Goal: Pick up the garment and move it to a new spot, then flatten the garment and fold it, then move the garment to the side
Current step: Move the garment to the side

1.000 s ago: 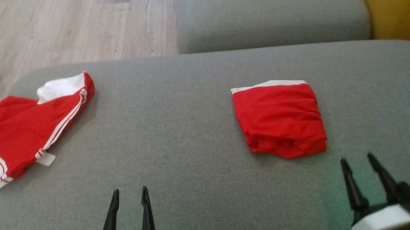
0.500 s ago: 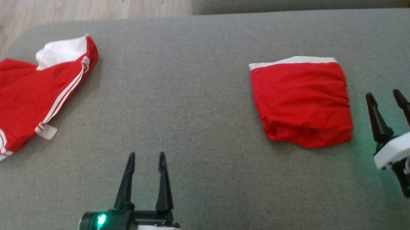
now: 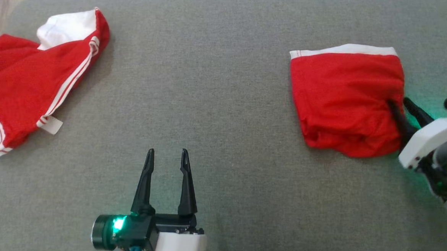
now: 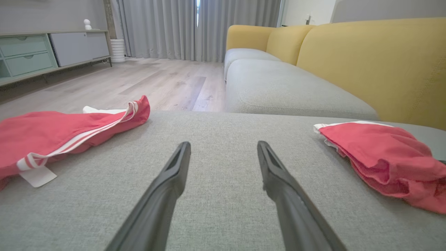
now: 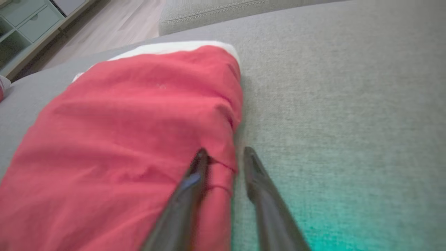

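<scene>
The garment [image 3: 344,96] is a folded red bundle with a white band along its far edge, lying on the right of the grey cushion [image 3: 213,84]. My right gripper [image 3: 397,102] sits at its right edge. In the right wrist view the right gripper [image 5: 225,151] has its jaws drawn narrow astride that edge of the garment [image 5: 132,122], one finger on the red cloth, the other on the cushion beside it, a creased fold between them. My left gripper [image 3: 167,150] hovers open over bare cushion, well left of the garment [image 4: 379,157]; in its own view the left gripper [image 4: 223,143] holds nothing.
A second red garment with white stripes and a white tag [image 3: 22,82] lies spread at the cushion's far left, also in the left wrist view [image 4: 52,129]. Beyond the cushion are another grey seat [image 4: 278,90], a yellow sofa back [image 4: 366,62] and wooden floor [image 4: 156,83].
The head camera has tipped downward, shifting the whole picture. My right gripper has reached forward to the garment's right edge and its jaws have narrowed onto the cloth. The left gripper stays open.
</scene>
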{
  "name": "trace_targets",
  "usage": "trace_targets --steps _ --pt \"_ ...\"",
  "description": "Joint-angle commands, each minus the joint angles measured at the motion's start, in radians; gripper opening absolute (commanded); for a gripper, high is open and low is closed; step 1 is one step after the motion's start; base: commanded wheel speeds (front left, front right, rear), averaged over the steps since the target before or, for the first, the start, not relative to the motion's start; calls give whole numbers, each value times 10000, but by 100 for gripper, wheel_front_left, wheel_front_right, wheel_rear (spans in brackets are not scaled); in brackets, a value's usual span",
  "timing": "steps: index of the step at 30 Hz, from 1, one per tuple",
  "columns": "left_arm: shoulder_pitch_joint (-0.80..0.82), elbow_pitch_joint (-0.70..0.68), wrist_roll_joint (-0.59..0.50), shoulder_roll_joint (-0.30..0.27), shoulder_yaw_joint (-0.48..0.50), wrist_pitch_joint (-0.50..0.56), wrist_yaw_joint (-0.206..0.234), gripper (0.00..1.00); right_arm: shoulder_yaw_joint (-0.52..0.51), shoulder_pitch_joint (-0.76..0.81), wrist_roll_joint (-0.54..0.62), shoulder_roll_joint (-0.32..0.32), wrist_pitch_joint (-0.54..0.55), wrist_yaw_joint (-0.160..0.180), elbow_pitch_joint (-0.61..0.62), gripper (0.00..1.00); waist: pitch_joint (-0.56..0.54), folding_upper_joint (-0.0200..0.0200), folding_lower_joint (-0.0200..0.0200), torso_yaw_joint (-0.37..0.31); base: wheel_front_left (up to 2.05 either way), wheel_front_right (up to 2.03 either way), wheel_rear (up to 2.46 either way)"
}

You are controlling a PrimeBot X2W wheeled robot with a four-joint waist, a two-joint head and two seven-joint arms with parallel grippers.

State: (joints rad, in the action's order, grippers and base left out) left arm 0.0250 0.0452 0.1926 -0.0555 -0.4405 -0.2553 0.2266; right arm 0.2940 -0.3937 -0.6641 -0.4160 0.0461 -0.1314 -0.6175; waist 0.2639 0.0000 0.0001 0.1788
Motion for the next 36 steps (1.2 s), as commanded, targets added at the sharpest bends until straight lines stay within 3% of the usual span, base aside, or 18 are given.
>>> trace_targets --steps 1,6,14,21,26,27,28,36 --pt "263 -366 45 52 199 -65 45 100 261 -229 -223 -401 -125 7 169 0 78 0 -1 -87 0 0 0" --pt "398 -420 16 53 197 -65 121 100 489 -416 -995 -967 -625 7 457 0 316 0 -1 -557 0 0 0" --pt "993 -468 -104 53 163 -65 103 100 657 -775 -1292 -3064 -810 7 908 0 1257 0 -1 -1786 0 0 0" --pt "1766 -179 -150 53 38 -65 -52 100 182 -1261 -1229 -4753 -967 7 278 0 2084 0 -1 -2434 0 0 0" --pt "2214 -81 -267 53 -4 -65 -21 100 -251 -1772 -957 -5363 -1512 7 -437 0 2491 0 -1 -2612 0 0 0" --pt "2272 -52 -266 53 -10 -65 -22 100 -341 -1901 -845 -5366 -1706 7 -606 35 2514 0 -1 -2616 0 0 0" --pt "2319 -15 -252 53 -21 -65 -27 100 -426 -2031 -744 -5322 -1912 7 -753 100 2516 0 -1 -2607 0 0 0" --pt "2159 209 -94 53 -86 -65 82 100 -343 -2170 325 -4341 -2667 7 -1459 100 1540 0 -1 -2088 0 0 0"
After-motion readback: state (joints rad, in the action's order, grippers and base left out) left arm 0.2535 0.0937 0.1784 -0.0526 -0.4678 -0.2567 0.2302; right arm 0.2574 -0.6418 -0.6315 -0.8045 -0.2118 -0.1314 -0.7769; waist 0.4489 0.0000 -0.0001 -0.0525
